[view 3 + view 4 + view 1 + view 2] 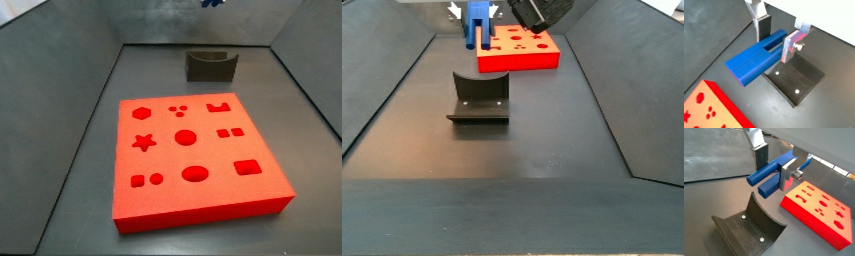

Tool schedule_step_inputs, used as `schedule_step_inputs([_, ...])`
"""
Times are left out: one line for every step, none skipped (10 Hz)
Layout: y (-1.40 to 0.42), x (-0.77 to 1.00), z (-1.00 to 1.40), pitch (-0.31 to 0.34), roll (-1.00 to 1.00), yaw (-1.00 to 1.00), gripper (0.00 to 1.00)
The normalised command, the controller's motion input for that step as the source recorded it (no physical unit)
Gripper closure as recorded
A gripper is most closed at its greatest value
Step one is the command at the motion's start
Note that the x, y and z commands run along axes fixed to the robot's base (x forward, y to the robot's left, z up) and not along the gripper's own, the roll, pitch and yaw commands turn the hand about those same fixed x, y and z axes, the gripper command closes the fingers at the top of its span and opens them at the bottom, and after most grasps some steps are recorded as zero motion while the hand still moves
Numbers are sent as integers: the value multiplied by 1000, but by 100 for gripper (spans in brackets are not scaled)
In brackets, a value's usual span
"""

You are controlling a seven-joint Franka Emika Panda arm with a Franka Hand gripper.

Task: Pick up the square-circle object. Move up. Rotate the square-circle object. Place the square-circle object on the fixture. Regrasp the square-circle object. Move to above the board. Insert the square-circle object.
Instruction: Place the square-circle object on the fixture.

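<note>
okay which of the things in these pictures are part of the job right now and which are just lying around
Part of the job:
- square-circle object, held in the gripper, up off the floor
- fixture, empty
- board, recesses open

Lying about:
- nothing else shows on the floor of the enclosure

matt blue plastic square-circle object (756,59)

One gripper (777,37) — one blue square-circle object (756,56), one fixture (210,65), one board (193,160).
</note>
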Motion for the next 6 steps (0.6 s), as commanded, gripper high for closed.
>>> schedule_step_inputs([61,102,-1000,45,-1000,-188,100])
schedule_step_inputs([63,102,-1000,33,-1000,-189,100])
schedule_step_inputs([75,117,-1000,46,-1000,-188,100])
schedule_step_inputs([79,130,-1000,56,-1000,-187,100])
schedule_step_inputs([85,138,-1000,56,-1000,-192,100])
schedule_step_inputs([89,142,-1000,52,-1000,-198,100])
